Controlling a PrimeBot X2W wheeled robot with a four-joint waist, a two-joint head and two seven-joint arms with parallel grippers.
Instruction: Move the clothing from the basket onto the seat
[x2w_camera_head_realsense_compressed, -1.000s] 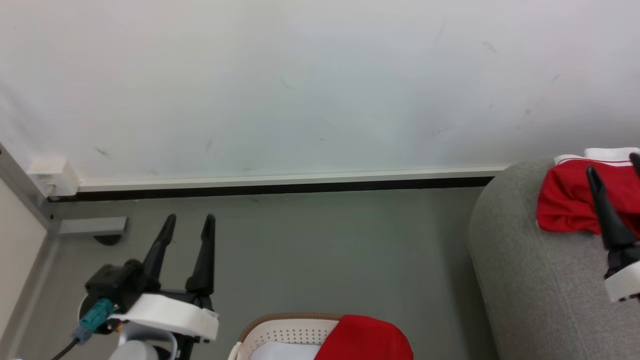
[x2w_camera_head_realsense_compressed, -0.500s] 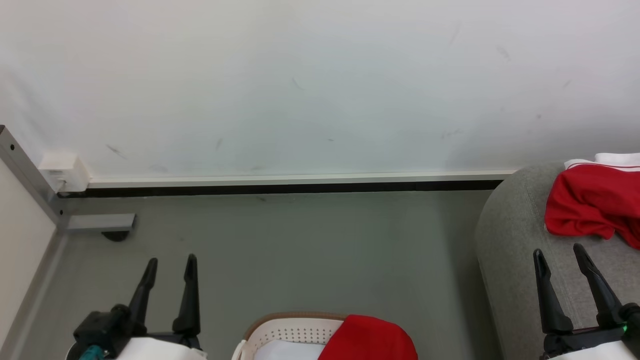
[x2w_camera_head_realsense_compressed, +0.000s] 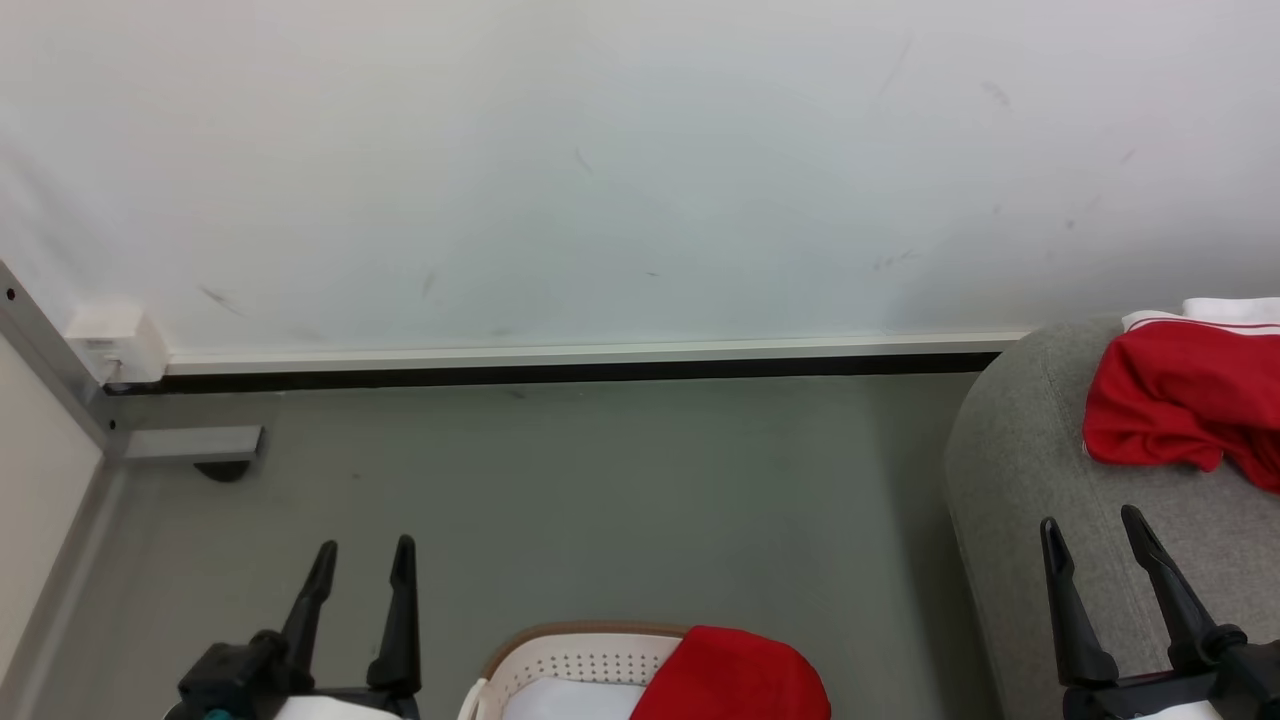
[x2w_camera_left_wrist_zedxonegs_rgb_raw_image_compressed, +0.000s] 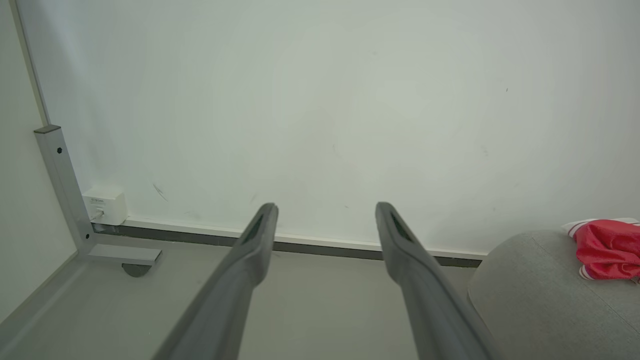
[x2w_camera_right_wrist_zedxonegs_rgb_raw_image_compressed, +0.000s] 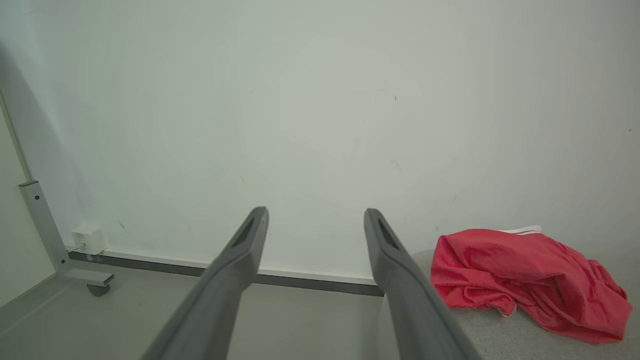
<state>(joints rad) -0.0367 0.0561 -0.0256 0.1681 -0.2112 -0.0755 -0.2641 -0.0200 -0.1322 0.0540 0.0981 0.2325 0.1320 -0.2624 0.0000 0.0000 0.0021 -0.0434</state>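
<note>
One red piece of clothing (x2w_camera_head_realsense_compressed: 1180, 405) with a white collar lies crumpled on the grey seat (x2w_camera_head_realsense_compressed: 1030, 470) at the right; it also appears in the right wrist view (x2w_camera_right_wrist_zedxonegs_rgb_raw_image_compressed: 525, 280) and in the left wrist view (x2w_camera_left_wrist_zedxonegs_rgb_raw_image_compressed: 605, 247). Another red garment (x2w_camera_head_realsense_compressed: 735, 675) hangs over the right side of the cream basket (x2w_camera_head_realsense_compressed: 570, 660) at the bottom centre. My left gripper (x2w_camera_head_realsense_compressed: 362, 556) stands open left of the basket, holding nothing. Over the seat's near part, short of the garment, my right gripper (x2w_camera_head_realsense_compressed: 1090, 530) is open and empty too.
A white wall with a dark skirting strip (x2w_camera_head_realsense_compressed: 560, 372) runs across the back. A grey metal frame leg with a foot (x2w_camera_head_realsense_compressed: 190, 445) and a small white box (x2w_camera_head_realsense_compressed: 115, 340) sit at the left corner. Grey floor (x2w_camera_head_realsense_compressed: 620, 500) lies between basket and wall.
My right gripper has drawn back from the garment on the seat toward the lower left. The left gripper has dropped lower in view. The camera shifted slightly.
</note>
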